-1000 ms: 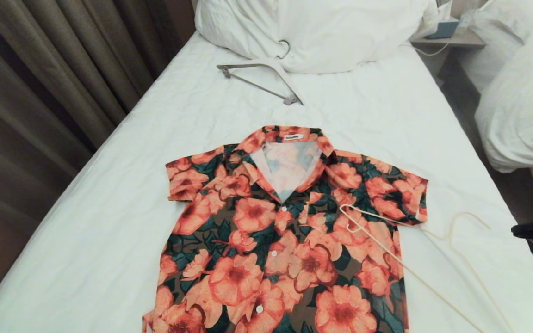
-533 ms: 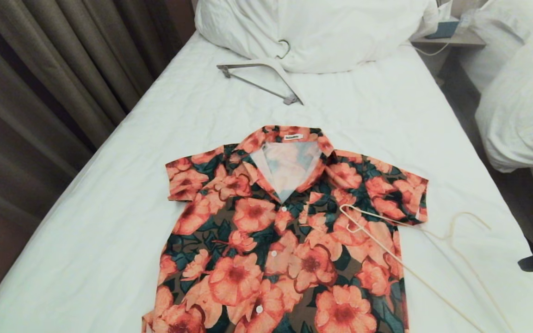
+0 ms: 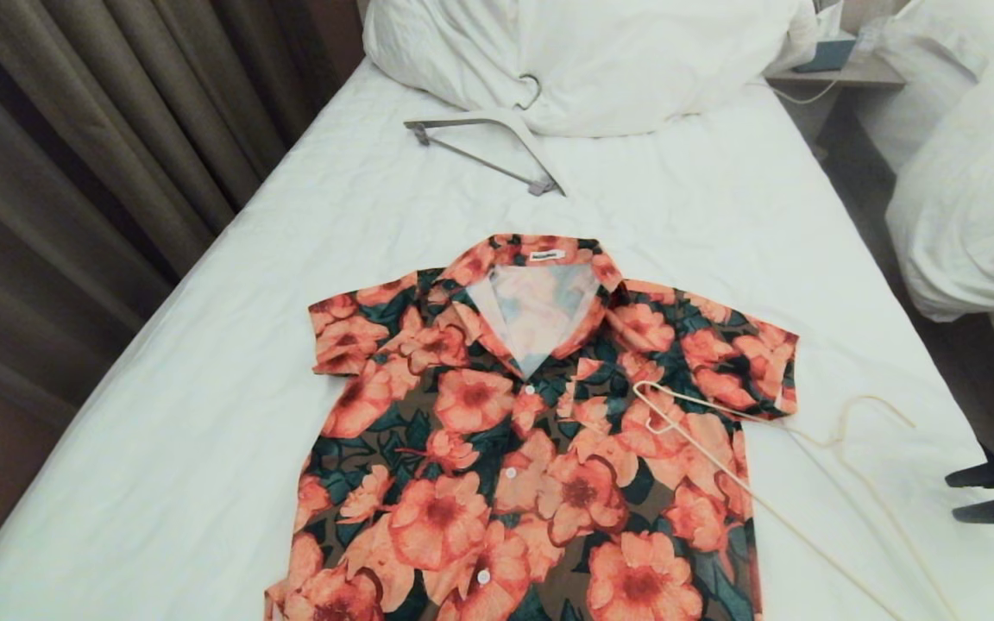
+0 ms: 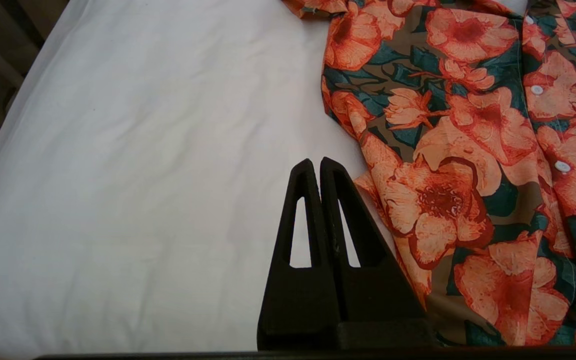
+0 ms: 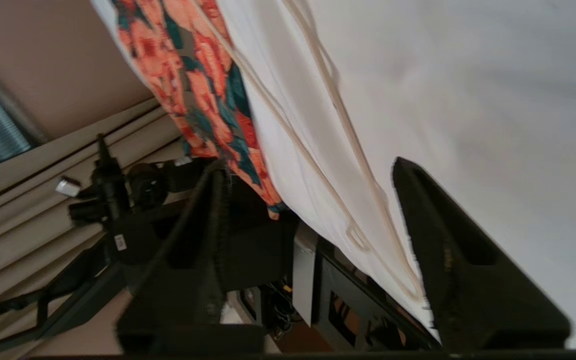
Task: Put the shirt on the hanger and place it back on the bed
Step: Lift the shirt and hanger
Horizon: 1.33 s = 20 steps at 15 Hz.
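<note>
The shirt is laid flat and face up on the white sheet of the bed, collar toward the pillows, buttons fastened down the front. The hanger is seen lying partly on the shirt's right side, one end over the fabric near the sleeve, the hook resting on the sheet just beside that sleeve. A second, thicker grey hanger is noted near the pillows, well apart from the shirt.

The right gripper is seen at the bed's right edge, near the thin hanger but not touching it, fingers spread apart and empty. The left gripper is held above bare sheet just beside the shirt's left hem, fingers pressed together, nothing between them.
</note>
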{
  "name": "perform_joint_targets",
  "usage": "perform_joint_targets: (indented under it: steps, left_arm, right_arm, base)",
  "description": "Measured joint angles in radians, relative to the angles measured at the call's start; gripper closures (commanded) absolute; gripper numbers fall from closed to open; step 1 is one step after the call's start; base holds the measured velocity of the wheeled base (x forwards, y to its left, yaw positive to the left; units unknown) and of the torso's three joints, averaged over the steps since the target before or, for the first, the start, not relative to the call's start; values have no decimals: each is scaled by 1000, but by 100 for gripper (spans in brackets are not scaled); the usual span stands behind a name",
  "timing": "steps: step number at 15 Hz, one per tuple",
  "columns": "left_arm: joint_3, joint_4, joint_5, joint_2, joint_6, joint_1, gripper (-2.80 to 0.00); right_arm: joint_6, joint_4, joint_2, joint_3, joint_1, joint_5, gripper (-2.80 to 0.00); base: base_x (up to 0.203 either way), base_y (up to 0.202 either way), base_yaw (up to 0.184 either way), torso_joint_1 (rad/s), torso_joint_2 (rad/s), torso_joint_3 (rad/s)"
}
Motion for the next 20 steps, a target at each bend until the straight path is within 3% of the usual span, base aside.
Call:
perform_joint_targets:
  steps: [10,16,20]
  left_arm:
    - [0,0,0,0,0,0,0]
    - [0,0,0,0,0,0,0]
    - [0,0,0,0,0,0,0]
  right_arm:
    - [-249,-8,117,11,154,188,-280]
    - [-267,-53,112,0,323,201,-280]
    - [-263,-123,118,13,369,202,-280]
  base:
    - [0,0,0,0,0,0]
    - [0,0,0,0,0,0]
    - [0,0,0,0,0,0]
